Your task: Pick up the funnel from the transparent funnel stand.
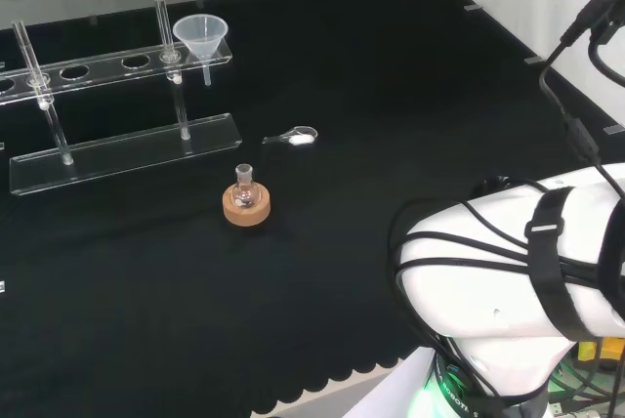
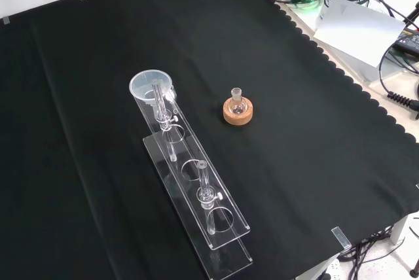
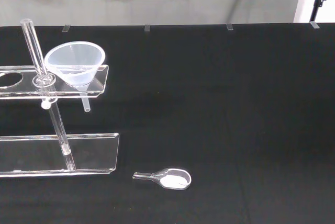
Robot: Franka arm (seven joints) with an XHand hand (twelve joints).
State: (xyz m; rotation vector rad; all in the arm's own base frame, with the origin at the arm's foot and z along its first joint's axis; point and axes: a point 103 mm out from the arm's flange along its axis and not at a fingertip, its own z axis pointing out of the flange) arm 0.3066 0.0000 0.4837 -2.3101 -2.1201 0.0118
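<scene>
Funnel (image 1: 200, 35) seated upright in the end hole of the transparent funnel stand (image 1: 117, 149), mouth up, stem pointing straight down, long axis vertical. Near the stand's base on the black surface (image 1: 391, 125): a small clear scoop (image 1: 296, 136) holding white powder, and a small flask (image 1: 243, 187) on a cork ring (image 1: 246, 207). Nothing blocks the funnel from above. No legible writing. Robot hand's state: cannot tell.

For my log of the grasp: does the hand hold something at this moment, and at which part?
Cannot tell whether the hand holds anything. The funnel sits untouched in the end hole of the transparent stand.
</scene>
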